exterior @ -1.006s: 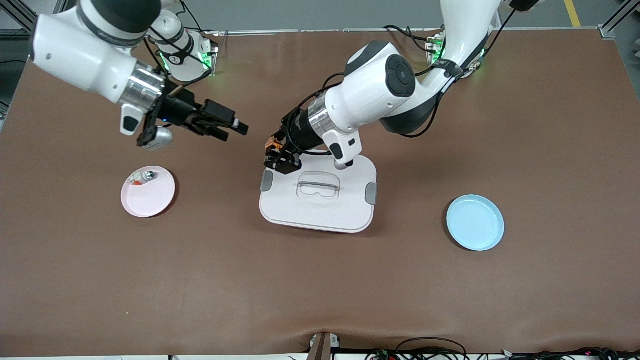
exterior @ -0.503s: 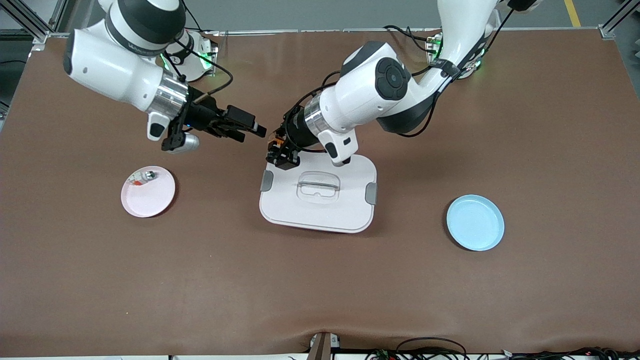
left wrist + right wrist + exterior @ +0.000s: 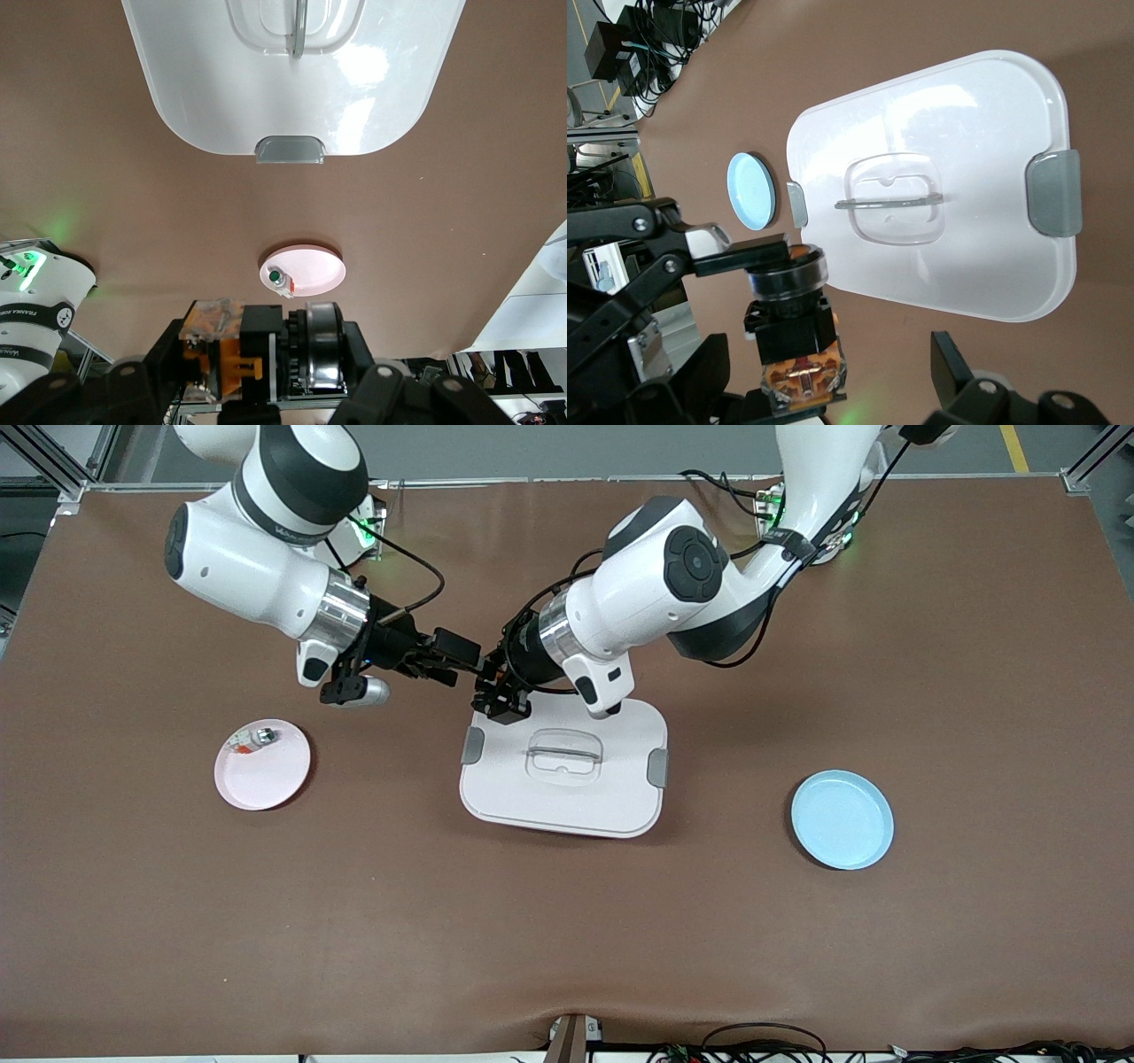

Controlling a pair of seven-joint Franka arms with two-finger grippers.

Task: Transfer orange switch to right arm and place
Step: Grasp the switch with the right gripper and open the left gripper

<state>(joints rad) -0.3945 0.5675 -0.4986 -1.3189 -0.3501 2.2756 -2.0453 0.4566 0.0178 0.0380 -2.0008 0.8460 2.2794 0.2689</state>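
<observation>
brown table mat (image 3: 567, 921): the left gripper (image 3: 496, 698), over the white lid's (image 3: 567, 779) corner, clamps the orange switch (image 3: 796, 350); the right gripper (image 3: 461, 662), fingers spread, should straddle it squarely before closing.

Only one bit of lettering comes through: "FRANKA" in small light capitals on the black band around the white robot base (image 3: 35, 305) in the left wrist view, the rest of that line cut off. Nothing else carries readable text.
</observation>
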